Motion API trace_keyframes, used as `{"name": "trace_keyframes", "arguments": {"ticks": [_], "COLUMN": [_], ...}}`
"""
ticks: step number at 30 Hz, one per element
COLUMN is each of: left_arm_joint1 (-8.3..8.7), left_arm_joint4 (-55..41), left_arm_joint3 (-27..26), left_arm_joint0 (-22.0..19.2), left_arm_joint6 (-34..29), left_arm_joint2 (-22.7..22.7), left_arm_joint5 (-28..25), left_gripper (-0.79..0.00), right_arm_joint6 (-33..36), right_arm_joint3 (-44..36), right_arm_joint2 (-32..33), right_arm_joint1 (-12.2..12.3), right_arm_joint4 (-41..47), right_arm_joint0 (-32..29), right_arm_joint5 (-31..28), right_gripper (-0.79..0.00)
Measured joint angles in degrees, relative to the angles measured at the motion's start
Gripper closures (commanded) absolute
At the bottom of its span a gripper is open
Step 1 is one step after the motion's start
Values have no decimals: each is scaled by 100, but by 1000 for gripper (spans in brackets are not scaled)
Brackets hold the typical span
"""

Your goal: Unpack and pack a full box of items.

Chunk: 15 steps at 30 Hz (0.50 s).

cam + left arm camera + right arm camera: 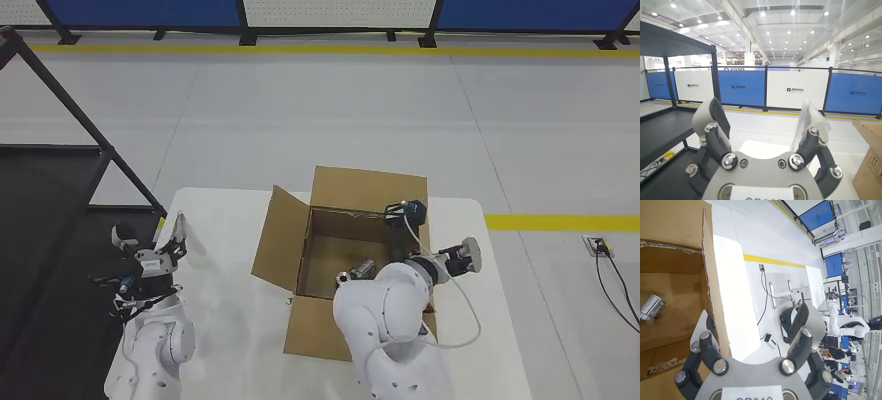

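Metal cylinder (651,308) on its side in box (340,200), axis diagonal, one end clipped; left gripper (761,106), right gripper (755,311) wide.

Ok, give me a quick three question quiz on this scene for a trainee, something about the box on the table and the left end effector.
1. True or false: the cardboard box on the table has its flaps shut.
2. What lies inside the box? A) a metal cylinder B) a glass bottle C) a stack of books
3. Fill in the blank: the left end effector is ___ (open or shut).

Key: 1 false, the flaps stand open. 2 A. 3 open.
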Motion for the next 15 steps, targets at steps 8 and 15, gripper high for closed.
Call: {"name": "trace_keyframes", "arguments": {"ticks": [8, 15], "left_arm_joint1": [-4, -10], "left_arm_joint4": [8, 40], "left_arm_joint3": [3, 9], "left_arm_joint0": [-36, -74], "left_arm_joint6": [-10, -20], "left_arm_joint2": [38, 91], "left_arm_joint5": [14, 28], "left_gripper": [-785, -785], "right_arm_joint6": [0, 0], "right_arm_joint3": [-146, -345], "right_arm_joint2": [623, 1162], "right_arm_joint1": [-100, -152], "right_arm_joint4": [-55, 94], "right_arm_joint0": [-113, -244], "right_arm_joint5": [-208, -387], "right_gripper": [-785, -785]}}
